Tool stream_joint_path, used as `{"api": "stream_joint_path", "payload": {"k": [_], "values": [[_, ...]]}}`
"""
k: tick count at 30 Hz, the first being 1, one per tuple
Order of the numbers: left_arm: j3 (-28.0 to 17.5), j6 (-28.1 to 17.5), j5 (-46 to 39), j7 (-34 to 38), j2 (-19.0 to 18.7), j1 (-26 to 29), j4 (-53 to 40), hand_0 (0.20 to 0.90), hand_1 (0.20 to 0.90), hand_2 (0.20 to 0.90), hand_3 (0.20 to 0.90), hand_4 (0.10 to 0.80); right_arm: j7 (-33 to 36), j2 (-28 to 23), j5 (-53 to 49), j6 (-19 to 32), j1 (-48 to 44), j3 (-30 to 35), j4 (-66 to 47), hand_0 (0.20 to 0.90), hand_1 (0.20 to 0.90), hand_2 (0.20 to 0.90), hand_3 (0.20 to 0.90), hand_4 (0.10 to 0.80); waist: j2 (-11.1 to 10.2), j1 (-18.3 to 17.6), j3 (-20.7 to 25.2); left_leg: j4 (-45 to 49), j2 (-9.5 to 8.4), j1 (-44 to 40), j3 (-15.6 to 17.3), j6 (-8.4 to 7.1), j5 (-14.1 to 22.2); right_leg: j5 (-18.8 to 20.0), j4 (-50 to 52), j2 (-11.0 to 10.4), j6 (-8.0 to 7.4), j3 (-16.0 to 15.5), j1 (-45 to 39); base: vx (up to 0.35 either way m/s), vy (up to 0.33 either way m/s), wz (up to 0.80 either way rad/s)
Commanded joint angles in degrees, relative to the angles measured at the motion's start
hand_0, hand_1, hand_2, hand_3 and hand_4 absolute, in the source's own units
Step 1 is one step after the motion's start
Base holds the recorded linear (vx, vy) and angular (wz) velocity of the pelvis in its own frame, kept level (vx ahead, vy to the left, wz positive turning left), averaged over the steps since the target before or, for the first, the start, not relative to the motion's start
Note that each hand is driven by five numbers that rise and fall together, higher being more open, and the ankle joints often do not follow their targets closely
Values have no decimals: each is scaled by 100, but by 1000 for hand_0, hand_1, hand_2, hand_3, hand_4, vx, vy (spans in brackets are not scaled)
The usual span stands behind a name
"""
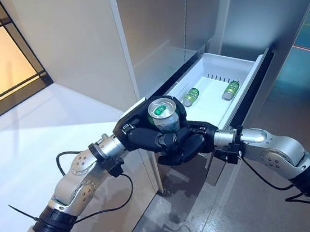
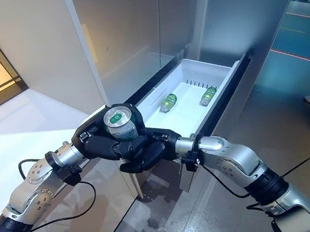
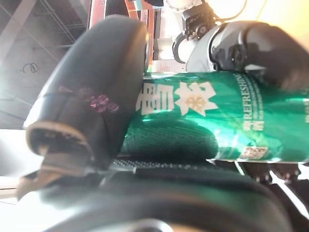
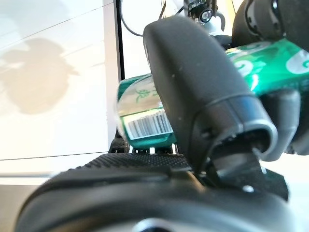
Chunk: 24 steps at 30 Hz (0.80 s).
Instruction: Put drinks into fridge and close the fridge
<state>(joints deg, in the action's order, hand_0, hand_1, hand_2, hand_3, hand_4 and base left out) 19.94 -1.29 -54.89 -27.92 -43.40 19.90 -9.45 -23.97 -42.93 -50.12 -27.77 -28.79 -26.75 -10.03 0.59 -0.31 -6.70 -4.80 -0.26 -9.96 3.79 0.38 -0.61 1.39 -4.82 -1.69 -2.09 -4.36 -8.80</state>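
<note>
Both hands, left (image 1: pixel 140 136) and right (image 1: pixel 188 145), curl round the upright can (image 1: pixel 163 115): rigid, smooth, probably slippery; grip its sidewall, above the drawer (image 1: pixel 238 66) corner.

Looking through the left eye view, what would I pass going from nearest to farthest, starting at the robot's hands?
Green can gripped upright in both hands, left hand and right hand → open white fridge drawer → two green-labelled bottles lying inside: nearer one, then farther one.

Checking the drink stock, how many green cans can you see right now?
1: one can held between left hand and right hand; the two lying in the open drawer are bottles. Others may be hidden.
</note>
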Motion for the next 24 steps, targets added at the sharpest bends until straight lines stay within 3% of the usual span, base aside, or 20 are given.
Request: {"api": "stream_joint_path", "payload": {"k": [1,23,24], "values": [[-8,-758,-641,-83,199,1085,-103,300,300,300,200,100,29,209,-578,355,-739,197,-52,300,300,300,200,100,-120,-33,477,123,-232,51,-316,-8,287,-446,401,165,-143,-186,46,0,0,0],[203,-548,-444,-157,203,1143,24,300,300,300,200,100,554,227,-551,542,-938,138,140,300,300,300,200,100,-110,-37,438,229,-274,19,-324,52,364,-486,511,132,-138,-171,40,0,0,0],[202,-556,-425,-178,178,1150,35,375,375,375,288,188,553,222,-535,560,-942,141,157,300,300,300,200,100,-109,-37,438,225,-275,15,-326,50,363,-485,508,133,-136,-172,37,0,0,0]]}}
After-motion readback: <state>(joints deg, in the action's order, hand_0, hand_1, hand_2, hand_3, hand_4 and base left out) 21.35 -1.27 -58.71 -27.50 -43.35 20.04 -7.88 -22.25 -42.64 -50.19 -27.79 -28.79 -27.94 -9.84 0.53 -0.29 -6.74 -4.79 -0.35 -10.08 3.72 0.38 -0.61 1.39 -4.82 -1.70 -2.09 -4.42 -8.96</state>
